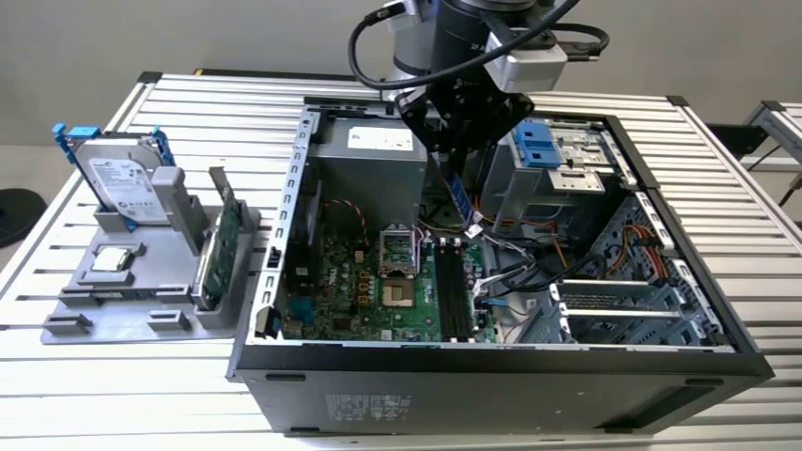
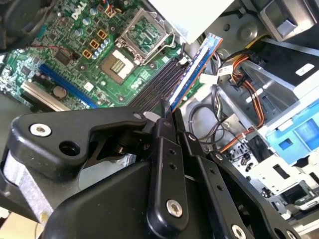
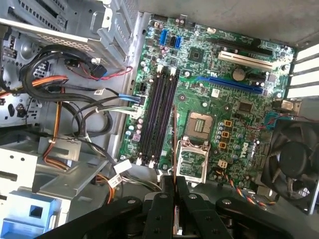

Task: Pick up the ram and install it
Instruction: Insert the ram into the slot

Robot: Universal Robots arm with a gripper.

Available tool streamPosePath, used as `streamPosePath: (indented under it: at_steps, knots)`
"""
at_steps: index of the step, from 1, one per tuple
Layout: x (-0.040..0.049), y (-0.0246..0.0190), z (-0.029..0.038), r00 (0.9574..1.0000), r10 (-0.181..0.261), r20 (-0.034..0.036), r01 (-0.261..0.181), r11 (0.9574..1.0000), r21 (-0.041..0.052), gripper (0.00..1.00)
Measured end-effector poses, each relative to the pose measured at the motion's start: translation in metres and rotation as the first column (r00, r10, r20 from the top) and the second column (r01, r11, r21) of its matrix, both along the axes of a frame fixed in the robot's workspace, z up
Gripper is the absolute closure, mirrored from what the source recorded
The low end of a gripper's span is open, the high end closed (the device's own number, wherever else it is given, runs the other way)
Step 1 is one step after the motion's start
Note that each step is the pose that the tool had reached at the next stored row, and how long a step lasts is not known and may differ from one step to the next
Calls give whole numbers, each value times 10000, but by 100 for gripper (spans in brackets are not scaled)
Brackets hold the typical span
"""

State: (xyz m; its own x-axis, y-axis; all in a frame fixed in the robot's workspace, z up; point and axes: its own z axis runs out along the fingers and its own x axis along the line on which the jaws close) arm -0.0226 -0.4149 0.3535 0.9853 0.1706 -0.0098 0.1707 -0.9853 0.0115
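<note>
Gripper: my gripper [image 1: 454, 155] was clamped on the ram [image 1: 459, 199], fingers [image 2: 164, 144] pinching one short end so the rest of its length hung free below.
Ram: it hung end-down inside the open computer case [image 1: 701, 349], above the motherboard [image 1: 363, 291]; in the second wrist view the ram [image 2: 193, 69] ran out from between the fingers toward the board.
Slots: the dark memory slots [image 3: 160, 117] lay empty beside the CPU socket [image 3: 201, 125]; I judged the stick had to be turned lengthwise along them before it could go in.
Gap: the ram looked clear of the slots, not yet seated.
Hazards: loose cables [image 3: 94, 107] sat just beside the slots, a reason to hold the stick upright and close over the board.
Worktop: on the slatted worktop [image 1: 126, 395] a grey parts holder [image 1: 113, 301] kept the hard drive [image 1: 119, 183] and expansion card [image 1: 223, 254] standing on edge, well apart from the case.
</note>
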Motion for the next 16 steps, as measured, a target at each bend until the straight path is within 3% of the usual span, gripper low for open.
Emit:
streamPosePath:
  at_steps: [16]
  knots:
    - [0, 0, -8, 9965, -836, 0, 836, 9965, 0, 100]
